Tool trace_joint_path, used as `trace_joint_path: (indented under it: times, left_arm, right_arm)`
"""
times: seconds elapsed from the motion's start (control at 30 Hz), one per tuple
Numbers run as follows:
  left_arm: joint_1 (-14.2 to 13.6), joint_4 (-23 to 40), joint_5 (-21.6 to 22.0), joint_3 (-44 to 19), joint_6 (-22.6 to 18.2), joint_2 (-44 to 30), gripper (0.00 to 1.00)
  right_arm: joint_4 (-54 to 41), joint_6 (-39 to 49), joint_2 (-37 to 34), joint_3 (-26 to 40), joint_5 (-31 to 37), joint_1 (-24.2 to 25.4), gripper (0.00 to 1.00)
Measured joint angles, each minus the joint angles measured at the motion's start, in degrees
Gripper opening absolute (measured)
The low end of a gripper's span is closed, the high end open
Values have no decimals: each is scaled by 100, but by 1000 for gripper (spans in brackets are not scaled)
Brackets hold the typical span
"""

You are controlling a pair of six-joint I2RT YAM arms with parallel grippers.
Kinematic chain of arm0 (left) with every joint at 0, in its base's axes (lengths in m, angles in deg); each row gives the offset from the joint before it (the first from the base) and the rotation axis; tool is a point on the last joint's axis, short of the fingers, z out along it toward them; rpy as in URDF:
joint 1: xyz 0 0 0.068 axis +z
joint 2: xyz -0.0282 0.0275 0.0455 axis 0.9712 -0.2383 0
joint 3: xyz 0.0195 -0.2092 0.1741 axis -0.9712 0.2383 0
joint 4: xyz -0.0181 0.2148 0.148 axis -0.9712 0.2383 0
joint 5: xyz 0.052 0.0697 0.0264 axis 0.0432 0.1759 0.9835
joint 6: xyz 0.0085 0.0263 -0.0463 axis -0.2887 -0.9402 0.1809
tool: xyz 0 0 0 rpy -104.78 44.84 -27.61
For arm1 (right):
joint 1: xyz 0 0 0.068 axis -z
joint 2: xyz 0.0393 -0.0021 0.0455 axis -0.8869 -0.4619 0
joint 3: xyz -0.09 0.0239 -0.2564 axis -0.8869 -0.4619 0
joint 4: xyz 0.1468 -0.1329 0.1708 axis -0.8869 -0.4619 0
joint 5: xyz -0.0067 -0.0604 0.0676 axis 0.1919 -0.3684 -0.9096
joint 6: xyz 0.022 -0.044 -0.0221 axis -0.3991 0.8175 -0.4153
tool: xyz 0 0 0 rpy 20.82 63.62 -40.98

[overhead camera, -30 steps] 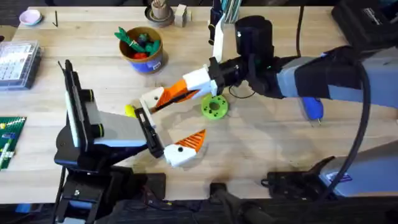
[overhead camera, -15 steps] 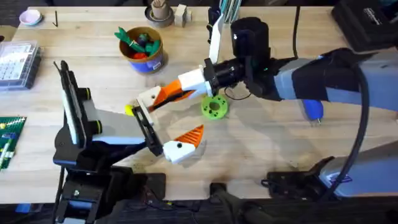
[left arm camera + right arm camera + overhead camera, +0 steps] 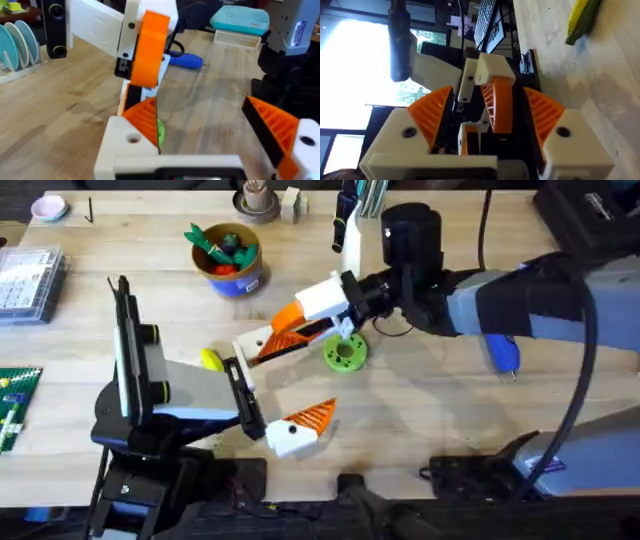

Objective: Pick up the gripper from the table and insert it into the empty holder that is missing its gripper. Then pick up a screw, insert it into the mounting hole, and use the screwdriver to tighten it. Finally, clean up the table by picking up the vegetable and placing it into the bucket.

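Right end effector (image 3: pixel 290 340): fingers open around the gripper (image 3: pixel 497 102), which sits in the holder (image 3: pixel 255 340); screw, screwdriver (image 3: pixel 502 355), vegetable (image 3: pixel 211 359) and bucket (image 3: pixel 232 260) steps outstanding.

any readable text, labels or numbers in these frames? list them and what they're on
None can be read.
Blue label on the bucket: too blurred.
Printed label on the grey housing in the left wrist view: marks show, not readable.
Green board at the table's left edge: too small.
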Motion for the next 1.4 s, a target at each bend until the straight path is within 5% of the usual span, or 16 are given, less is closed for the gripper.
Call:
trace_joint_path:
  times: [0.13,0.37,0.7,0.83,1.1,1.4]
  left_arm:
    - [0,8,-44,0,0,0,993]
    - [0,13,-100,0,0,0,992]
    - [0,15,-102,0,0,0,993]
    - [0,15,-104,0,0,0,993]
    - [0,15,-104,0,-1,0,993]
    - [0,15,-109,0,-2,0,993]
  right_arm:
    - [5,27,0,1,-98,72,952]
    - [-10,398,0,1,150,191,962]
    - [-165,1406,60,3,1407,1234,969]
    - [-1425,2062,399,174,2004,1488,967]
    - [-5781,4432,1750,930,3618,1707,970]
    - [-7591,5815,3060,1138,5226,1094,970]
